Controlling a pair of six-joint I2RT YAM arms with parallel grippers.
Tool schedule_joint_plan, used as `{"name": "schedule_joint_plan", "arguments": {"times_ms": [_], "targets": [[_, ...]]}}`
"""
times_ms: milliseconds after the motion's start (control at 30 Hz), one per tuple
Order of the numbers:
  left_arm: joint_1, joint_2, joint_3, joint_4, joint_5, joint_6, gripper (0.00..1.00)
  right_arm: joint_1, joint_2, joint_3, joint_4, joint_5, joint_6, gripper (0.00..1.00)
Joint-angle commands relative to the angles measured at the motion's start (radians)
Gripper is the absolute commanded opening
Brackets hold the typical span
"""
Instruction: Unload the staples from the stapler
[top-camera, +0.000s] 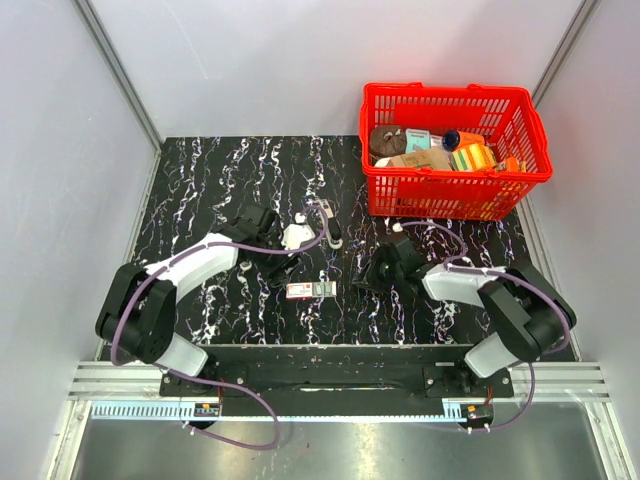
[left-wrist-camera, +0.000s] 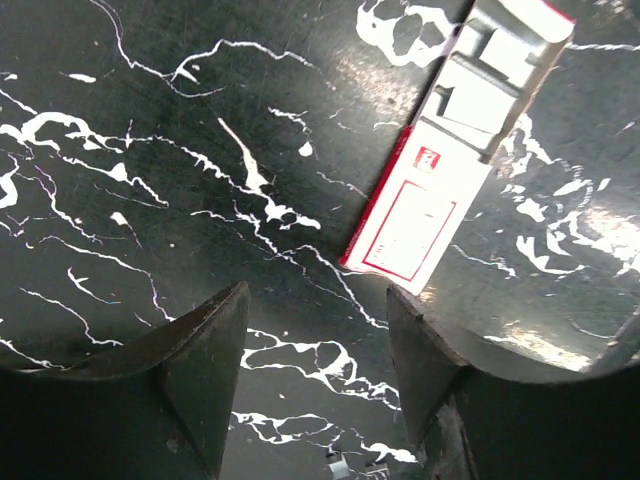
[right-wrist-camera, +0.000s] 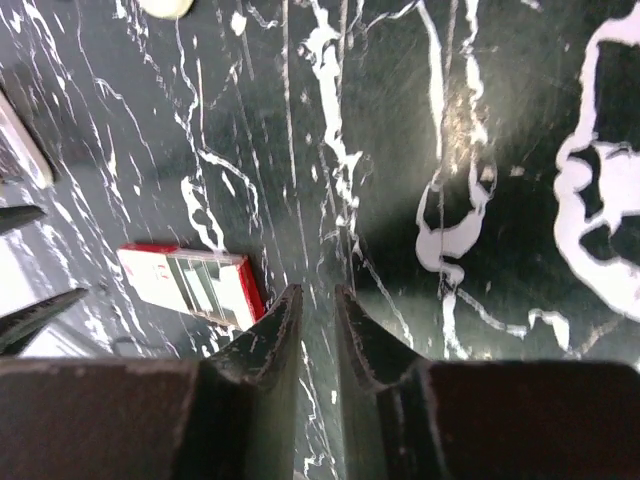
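The stapler (top-camera: 327, 225), black with a silver top arm, lies on the marble table behind the centre. It does not show clearly in either wrist view. My left gripper (top-camera: 277, 262) is open and empty (left-wrist-camera: 320, 340), low over the table. A small red-and-white box (left-wrist-camera: 415, 205) with silver strips at its far end lies just beyond its right finger. My right gripper (top-camera: 360, 282) is slightly open with nothing between its fingers (right-wrist-camera: 318, 310). It is low over the table, to the right of the box (right-wrist-camera: 190, 285). The box lies between the two grippers (top-camera: 308, 290).
A red basket (top-camera: 455, 195) full of small goods stands at the back right. A white object (top-camera: 295, 237) lies left of the stapler, close to my left wrist. Tiny silver bits (left-wrist-camera: 340, 462) lie on the table between my left fingers. Grey walls close the sides.
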Motion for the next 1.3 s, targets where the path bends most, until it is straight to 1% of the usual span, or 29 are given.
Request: {"name": "schedule_joint_plan", "arguments": {"times_ms": [0, 133, 300, 433, 533, 600, 800, 1000, 1267], "targets": [[-0.009, 0.026, -0.021, 0.083, -0.081, 0.06, 0.61, -0.065, 0.097, -0.073, 0.351, -0.21, 0.148, 0.24], [-0.021, 0.031, -0.048, 0.102, -0.116, 0.084, 0.61, -0.094, 0.231, -0.118, 0.589, -0.314, 0.243, 0.24], [-0.039, 0.041, -0.064, 0.112, -0.138, 0.091, 0.61, -0.102, 0.401, -0.15, 0.888, -0.399, 0.362, 0.24], [-0.05, 0.051, -0.071, 0.119, -0.155, 0.091, 0.61, -0.102, 0.49, -0.169, 1.017, -0.423, 0.418, 0.24], [-0.052, 0.049, -0.084, 0.122, -0.159, 0.089, 0.61, -0.102, 0.492, -0.181, 1.019, -0.419, 0.413, 0.24], [-0.055, 0.051, -0.091, 0.128, -0.162, 0.088, 0.61, -0.102, 0.47, -0.189, 0.992, -0.414, 0.399, 0.24], [-0.058, 0.051, -0.099, 0.135, -0.161, 0.072, 0.61, -0.102, 0.365, -0.202, 0.841, -0.373, 0.329, 0.24], [-0.066, 0.054, -0.104, 0.146, -0.162, 0.069, 0.61, -0.1, 0.28, -0.176, 0.699, -0.351, 0.251, 0.19], [-0.081, 0.07, -0.097, 0.158, -0.167, 0.06, 0.61, -0.08, 0.254, -0.141, 0.657, -0.367, 0.206, 0.2]]}}
